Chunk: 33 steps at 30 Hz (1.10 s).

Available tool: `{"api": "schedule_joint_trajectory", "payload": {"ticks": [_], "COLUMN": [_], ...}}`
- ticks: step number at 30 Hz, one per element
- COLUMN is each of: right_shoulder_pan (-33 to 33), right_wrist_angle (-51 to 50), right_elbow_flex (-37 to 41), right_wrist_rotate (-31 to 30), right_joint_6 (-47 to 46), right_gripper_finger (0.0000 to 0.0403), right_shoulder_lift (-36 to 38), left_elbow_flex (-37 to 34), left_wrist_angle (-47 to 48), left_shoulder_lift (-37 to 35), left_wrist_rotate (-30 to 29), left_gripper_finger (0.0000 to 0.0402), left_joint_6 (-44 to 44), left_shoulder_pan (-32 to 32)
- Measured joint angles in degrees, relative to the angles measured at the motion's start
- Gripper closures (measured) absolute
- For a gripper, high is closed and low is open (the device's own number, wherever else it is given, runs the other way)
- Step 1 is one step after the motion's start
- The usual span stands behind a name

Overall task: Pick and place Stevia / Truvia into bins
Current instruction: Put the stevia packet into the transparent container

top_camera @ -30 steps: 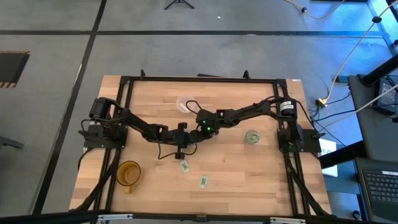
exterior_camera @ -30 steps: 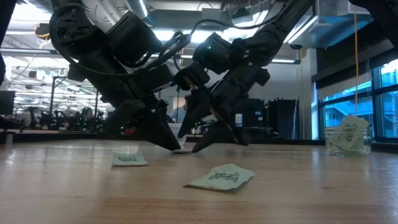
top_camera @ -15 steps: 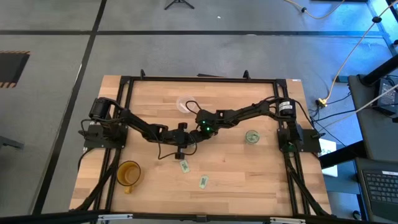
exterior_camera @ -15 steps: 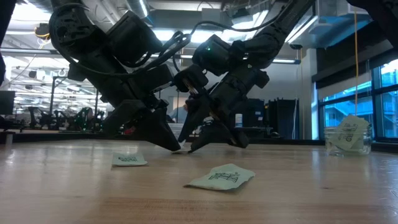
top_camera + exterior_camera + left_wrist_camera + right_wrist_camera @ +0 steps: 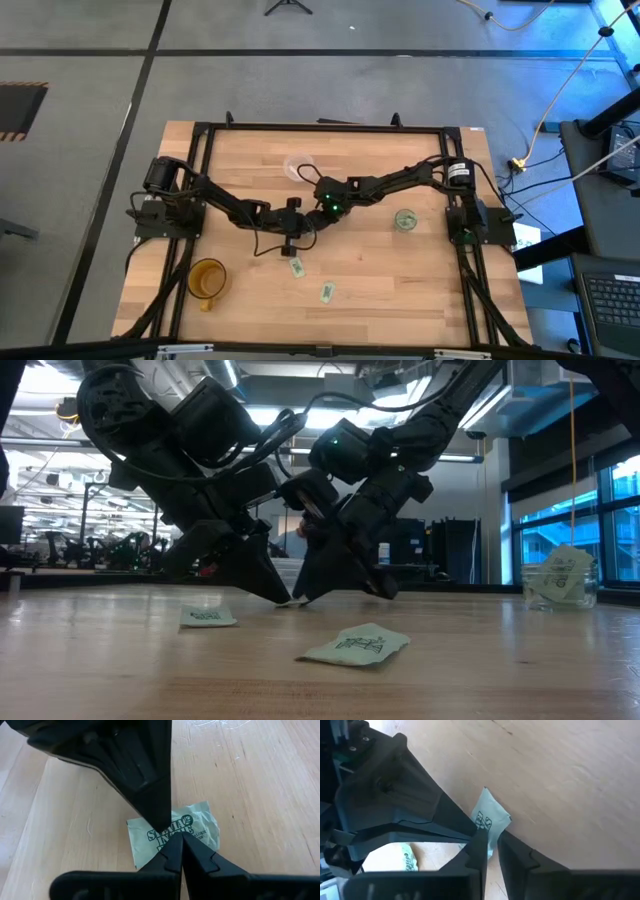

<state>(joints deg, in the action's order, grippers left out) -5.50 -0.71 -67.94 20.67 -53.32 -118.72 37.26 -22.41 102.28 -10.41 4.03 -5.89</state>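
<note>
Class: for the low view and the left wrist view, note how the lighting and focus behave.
Low view: both arms are backlit silhouettes; the nearest sachet looks soft. Left wrist view: the printed sachet is evenly lit and legible; the cup glints at the frame edge.

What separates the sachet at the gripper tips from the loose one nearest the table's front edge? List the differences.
The sachet at the tips has the left gripper and the right gripper meeting on it; the front sachet lies untouched. The sachet at the tips sits mid-table and looks tilted up in the right wrist view; the front sachet rests on the wood, slightly rumpled. Both are pale green with dark green print.
</note>
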Motion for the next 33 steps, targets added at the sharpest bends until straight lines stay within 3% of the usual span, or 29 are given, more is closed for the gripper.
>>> {"api": "schedule_joint_trajectory", "payload": {"ticks": [7,13,21,27,33], "right_shoulder_pan": [-0.02,-0.03,-1.55,-2.49,1.26], "right_wrist_angle": [0.00,0.09,-4.96,-18.41,-34.16], "right_elbow_flex": [0.00,-0.02,-0.01,-0.06,-0.07], "right_wrist_rotate": [0.02,-0.32,-3.35,-14.48,-28.49], "right_joint_6": [2.73,5.74,10.19,15.89,12.57], "right_gripper_finger": [0.0395,0.0399,0.0401,0.0402,0.0402], "right_shoulder_lift": [0.00,0.34,6.09,16.12,29.18], "left_elbow_flex": [0.02,0.02,0.12,0.03,-0.05], "left_wrist_angle": [0.04,0.55,8.20,17.86,19.38], "left_shoulder_lift": [0.00,-0.80,-10.60,-21.20,-27.11], "left_wrist_rotate": [-0.09,-0.23,-5.58,-9.61,-5.17], "left_gripper_finger": [0.0400,0.0378,0.0329,0.0314,0.0311], "left_joint_6": [-0.03,-0.31,-2.12,-4.39,-13.71], "left_shoulder_pan": [-0.02,-0.02,0.15,2.10,8.10]}}
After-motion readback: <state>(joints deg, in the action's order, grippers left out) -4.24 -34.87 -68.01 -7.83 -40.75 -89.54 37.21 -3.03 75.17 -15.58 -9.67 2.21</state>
